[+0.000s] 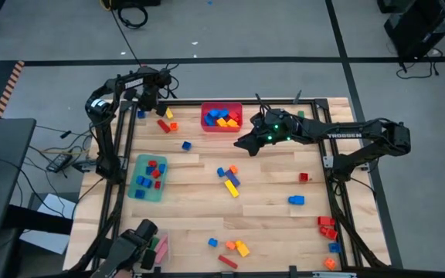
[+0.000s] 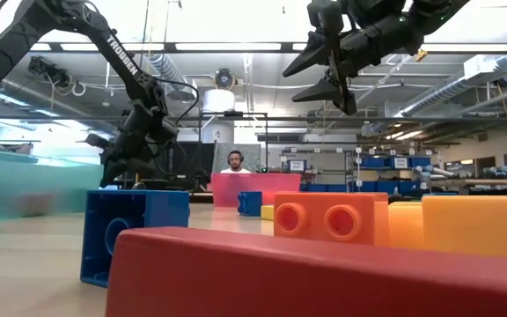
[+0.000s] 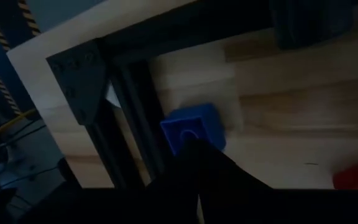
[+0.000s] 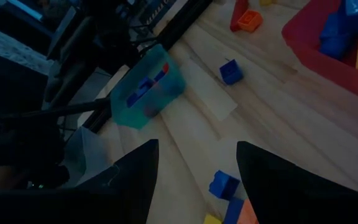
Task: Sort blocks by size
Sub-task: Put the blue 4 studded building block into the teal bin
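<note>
- Left gripper (image 1: 140, 110): positioned at the far left corner of the table (image 1: 269, 189), directly over a small blue block (image 3: 192, 126) that lies against the dark frame rail (image 3: 132, 99). Its fingers are closed.
- Green bin (image 1: 147, 177): on the left side of the table, holding several red and blue blocks.
- Loose blocks near the far left: a red bar (image 1: 163, 126) with orange and yellow pieces beside it, and a single blue cube (image 1: 186, 145) a little nearer the centre.
- Red bin (image 1: 222, 118): at the far edge, centre, holding blue, yellow and orange blocks.
- Centre cluster (image 1: 229, 179): blue, orange and yellow blocks lying together on the bare wood.
- Near edge: a blue cube, an orange-yellow group (image 1: 238, 248) and a red bar (image 1: 227, 262).
- Right gripper (image 1: 245, 144): raised above the table just right of the red bin, fingers (image 4: 135, 180) spread apart, nothing between them.
- Right side: a small red block (image 1: 304, 177), a blue block (image 1: 296, 200), and a red-blue-orange group (image 1: 329, 229) by the right frame rail.
- A person (image 2: 233, 161) is seated in the room beyond the table.
</note>
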You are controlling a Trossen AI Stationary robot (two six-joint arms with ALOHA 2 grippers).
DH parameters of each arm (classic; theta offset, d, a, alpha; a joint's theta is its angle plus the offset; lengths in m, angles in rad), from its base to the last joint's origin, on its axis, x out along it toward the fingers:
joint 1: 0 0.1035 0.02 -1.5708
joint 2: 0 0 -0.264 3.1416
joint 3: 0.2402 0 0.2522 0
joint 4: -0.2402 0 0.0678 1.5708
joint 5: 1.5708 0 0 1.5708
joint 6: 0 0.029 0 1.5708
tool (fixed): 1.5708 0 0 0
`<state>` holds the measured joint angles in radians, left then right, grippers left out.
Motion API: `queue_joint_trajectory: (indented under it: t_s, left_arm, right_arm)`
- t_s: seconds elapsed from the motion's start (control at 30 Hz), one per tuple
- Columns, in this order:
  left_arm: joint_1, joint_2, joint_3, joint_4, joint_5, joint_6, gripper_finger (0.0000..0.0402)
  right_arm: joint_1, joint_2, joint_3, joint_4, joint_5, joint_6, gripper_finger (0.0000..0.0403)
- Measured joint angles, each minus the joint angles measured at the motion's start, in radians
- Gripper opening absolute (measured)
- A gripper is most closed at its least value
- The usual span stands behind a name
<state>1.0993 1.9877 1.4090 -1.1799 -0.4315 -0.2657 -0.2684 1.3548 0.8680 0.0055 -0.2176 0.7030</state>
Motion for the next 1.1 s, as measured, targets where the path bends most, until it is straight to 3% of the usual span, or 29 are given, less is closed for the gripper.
queue_joint_trajectory:
  t_s: [0.57, 0.87, 1.1]
  left_arm:
    - [0.005, -0.005, 0.01, -0.04, 0.03, 0.0, 0.0]
    - [-0.002, -0.005, 0.111, -0.143, 0.038, -0.07, 0.0]
    - [-0.085, -0.006, 0.175, -0.152, 0.074, -0.177, 0.0]
  right_arm:
    - [-0.003, 0.0, 0.0, 0.0, 0.0, -0.007, 0.023]
    - [-0.008, 0.0, 0.0, -0.001, -0.003, -0.007, 0.023]
    - [-0.008, 0.0, 0.0, -0.018, -0.019, -0.007, 0.023]
